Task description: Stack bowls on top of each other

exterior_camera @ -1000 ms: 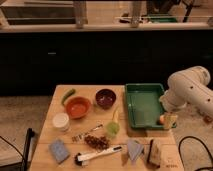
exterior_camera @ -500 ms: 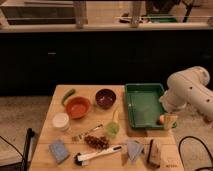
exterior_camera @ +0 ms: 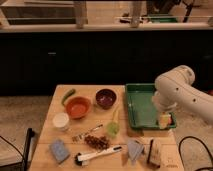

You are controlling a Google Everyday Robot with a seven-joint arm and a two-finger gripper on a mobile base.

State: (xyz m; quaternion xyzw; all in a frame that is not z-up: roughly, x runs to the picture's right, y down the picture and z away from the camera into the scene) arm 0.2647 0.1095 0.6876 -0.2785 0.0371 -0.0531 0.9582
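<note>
The two bowls sat side by side, not stacked, on the far half of the wooden table [exterior_camera: 145, 140]: the orange bowl [exterior_camera: 78, 107] on the left and the maroon bowl [exterior_camera: 105, 98] just beside it on the right, slightly farther back. The white arm [exterior_camera: 176, 91] reached in from the right, and the gripper [exterior_camera: 165, 120] hung over the near right corner of the green tray [exterior_camera: 136, 106], well apart from both bowls, its jaws spread wide with nothing between them. A white tub [exterior_camera: 61, 121] stood near the orange bowl, toward the front.
</note>
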